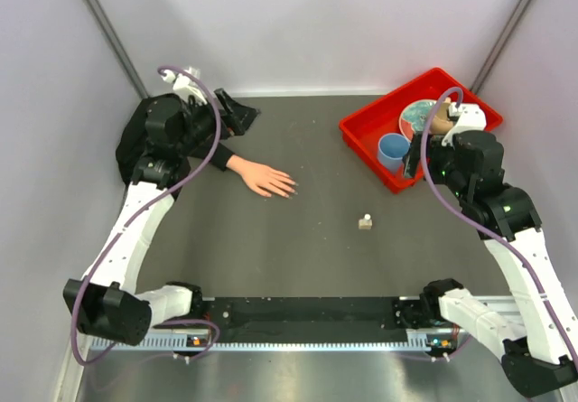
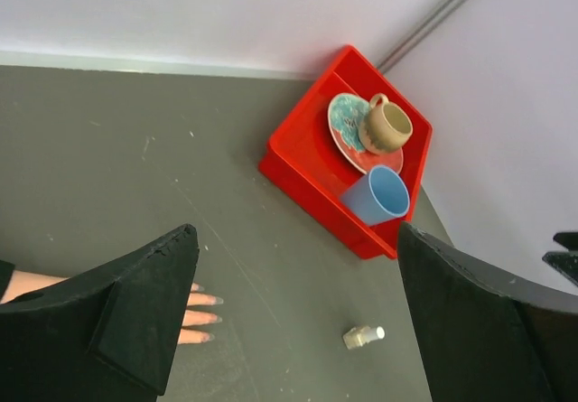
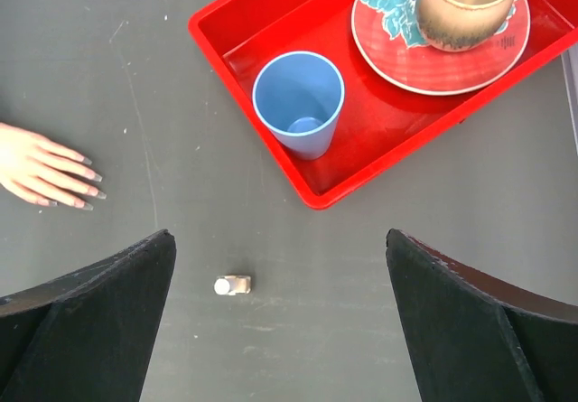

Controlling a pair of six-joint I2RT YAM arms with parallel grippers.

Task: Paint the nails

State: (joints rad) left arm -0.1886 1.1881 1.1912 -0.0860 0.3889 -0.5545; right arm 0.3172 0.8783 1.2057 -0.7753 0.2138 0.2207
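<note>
While both pincers stand wide open with nothing between their jaws, no painting has begun; the left pincer [image 2: 296,239] hangs above the sleeve end of the mannequin hand, and the right pincer [image 3: 280,239] hangs by the near edge of the tray.

Nearest on the dark tabletop [image 1: 298,257] sits the small tan bottle [image 1: 365,223] with its white cap, alone and well apart from everything; whether it stands or lies I cannot tell for sure. At its 10 o'clock lies the mannequin hand [image 1: 262,178], palm down, fingers spread toward 4 o'clock, wrist running into a black sleeve under the left arm; the nails [image 3: 90,190] are long pale tips at the finger ends.

Farther off, at the bottle's 1 o'clock, a red tray [image 3: 397,122] holds a blue cup [image 3: 298,104] and a mug [image 3: 465,4] on a plate [image 3: 470,81].

The nails look hard, glossy and far too small to grip; the hand is probably light and may slide, so steady it at the wrist. The bottle seems light, smooth and easily tipped; take its tan body low and its cap separately.
</note>
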